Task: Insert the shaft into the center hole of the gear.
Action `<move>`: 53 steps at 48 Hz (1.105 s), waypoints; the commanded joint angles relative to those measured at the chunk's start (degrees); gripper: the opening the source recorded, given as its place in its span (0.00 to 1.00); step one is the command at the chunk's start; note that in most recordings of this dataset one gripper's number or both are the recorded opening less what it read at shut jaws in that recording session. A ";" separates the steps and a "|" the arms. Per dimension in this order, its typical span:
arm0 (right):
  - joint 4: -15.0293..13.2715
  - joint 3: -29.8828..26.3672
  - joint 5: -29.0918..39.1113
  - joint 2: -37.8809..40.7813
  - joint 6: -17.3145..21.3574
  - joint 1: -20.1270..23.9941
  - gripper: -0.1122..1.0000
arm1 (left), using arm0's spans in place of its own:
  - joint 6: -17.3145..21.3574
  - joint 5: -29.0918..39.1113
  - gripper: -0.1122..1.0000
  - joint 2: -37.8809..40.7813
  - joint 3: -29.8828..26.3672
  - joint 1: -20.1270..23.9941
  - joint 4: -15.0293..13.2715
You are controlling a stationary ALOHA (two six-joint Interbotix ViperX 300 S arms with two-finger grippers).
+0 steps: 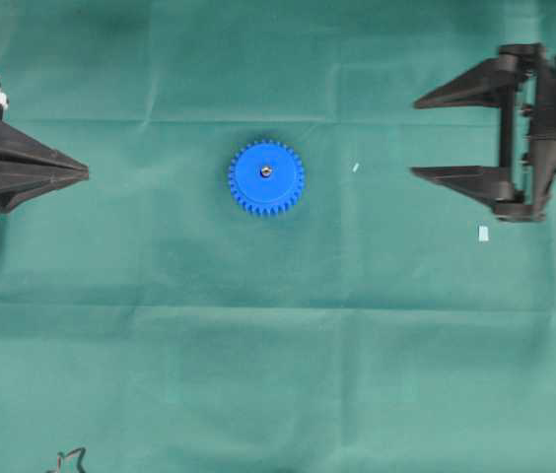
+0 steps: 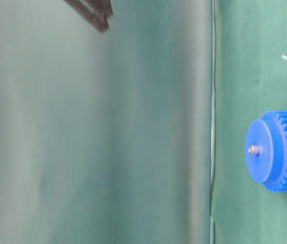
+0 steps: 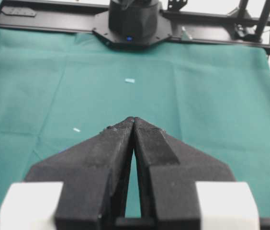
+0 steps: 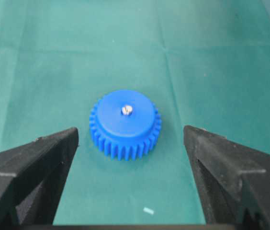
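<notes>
The gear (image 1: 266, 177) lies flat mid-counter, the shaft (image 1: 266, 171) standing in its center hole. The right pincer (image 1: 416, 137), spread wide and empty, sits well right of the gear; the left pincer (image 1: 86, 174), closed on nothing, well left.

No legible text or markings

Even, soft light, faint shadows; table-level view blurred on its left (wrist views sharper).
</notes>
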 commanded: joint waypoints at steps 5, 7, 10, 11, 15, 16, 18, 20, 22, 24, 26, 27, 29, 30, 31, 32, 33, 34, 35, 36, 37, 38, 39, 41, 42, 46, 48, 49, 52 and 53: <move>0.18 3.69 -0.44 -4.83 0.00 -0.18 0.94 | 0.00 0.00 0.10 0.26 -1.76 0.00 0.18; 0.18 4.31 -0.44 -5.27 0.00 -0.18 0.94 | 0.00 0.00 0.10 0.26 -1.76 0.00 0.18; 0.18 4.75 -0.53 -5.45 0.09 -0.18 0.94 | 0.09 0.09 0.10 0.18 -1.76 0.00 0.18; 0.18 4.83 -0.44 -5.54 0.09 -0.18 0.94 | 0.09 0.00 0.10 0.18 -1.76 0.00 0.18; 0.26 4.75 -0.53 -5.36 0.09 -0.18 0.94 | 0.09 0.00 0.10 0.35 -1.67 -0.09 0.18; 0.26 4.75 -0.53 -5.36 0.09 -0.18 0.94 | 0.18 0.09 0.10 0.35 -1.67 0.00 0.18; 0.26 4.83 -0.70 -5.27 0.09 -0.18 0.94 | 0.18 0.00 0.10 0.44 -1.58 -0.09 0.18; 0.26 4.75 -0.97 -5.19 0.09 -0.18 0.94 | 0.18 0.00 0.10 0.53 -1.58 0.00 0.18; 0.26 4.75 -1.14 -5.19 0.09 -0.18 0.94 | 0.09 0.09 0.10 0.62 -1.58 -0.09 0.18; 0.26 4.75 -1.32 -5.19 0.09 -0.18 0.94 | 0.09 0.00 0.10 0.53 -1.58 0.00 0.18; 0.26 4.75 -1.32 -5.19 0.09 -0.18 0.94 | 0.09 0.09 0.10 0.53 -1.58 0.00 0.18; 0.26 4.75 -1.32 -5.19 0.09 -0.18 0.94 | 0.09 0.09 0.10 0.44 -1.58 0.00 0.18; 0.26 4.66 -1.05 -5.27 0.09 -0.18 0.94 | 0.09 0.00 0.10 0.44 -1.58 0.00 0.18; 0.26 4.75 -1.05 -5.27 0.18 -0.18 0.94 | 0.09 0.00 0.10 0.35 -1.58 -0.09 0.18; 0.35 4.75 -0.97 -5.27 0.35 -0.09 0.93 | 0.00 0.09 0.10 0.35 -1.58 0.00 0.18; 0.44 4.75 -0.70 -5.27 0.53 0.00 0.93 | 0.00 0.09 0.10 0.35 -1.58 0.00 0.18; 0.53 4.83 -0.44 -5.27 0.70 0.18 0.93 | -0.09 0.09 0.10 0.26 -1.58 -0.09 0.18; 0.62 4.75 -0.09 -5.36 0.88 0.35 0.94 | -0.09 0.09 0.10 0.26 -1.58 -0.09 0.18; 0.62 4.75 0.35 -5.36 1.23 0.53 0.94 | -0.09 0.00 0.10 0.26 -1.58 -0.09 0.18; 0.62 4.75 0.70 -5.36 1.41 0.88 0.94 | -0.09 0.09 0.10 0.26 -1.67 -0.09 0.18; 0.62 4.75 1.05 -5.36 1.76 1.14 0.94 | -0.09 0.09 0.10 0.18 -1.67 0.00 0.18; 0.62 4.75 1.14 -5.36 2.02 1.58 0.94 | -0.09 0.00 0.10 0.18 -1.67 0.00 0.18; 0.62 4.75 1.32 -5.36 2.29 2.02 0.94 | -0.09 0.09 0.10 0.18 -1.58 0.00 0.18; 0.62 4.66 1.23 -5.54 2.90 3.43 0.93 | -0.09 0.09 0.10 0.18 -1.67 0.00 0.18; 0.62 4.66 0.97 -5.63 3.08 4.13 0.93 | -0.09 0.09 0.10 0.18 -1.67 0.00 0.18; 0.62 4.75 -0.53 -5.89 3.34 6.94 0.93 | 0.00 0.09 0.10 0.26 -1.58 0.00 0.18; 0.62 4.75 -1.32 -6.06 3.34 8.70 0.93 | 0.00 0.09 0.10 0.26 -1.58 -0.09 0.18; 0.62 4.75 -1.58 -6.15 3.43 9.32 0.93 | 0.00 0.09 0.10 0.26 -1.58 0.00 0.18; 0.70 4.66 -2.20 -6.15 3.43 10.63 0.93 | -0.09 0.09 0.10 0.35 -1.49 0.00 0.18; 0.62 4.66 -2.46 -6.15 3.43 10.90 0.93 | -0.09 0.00 0.10 0.44 -1.58 0.00 0.18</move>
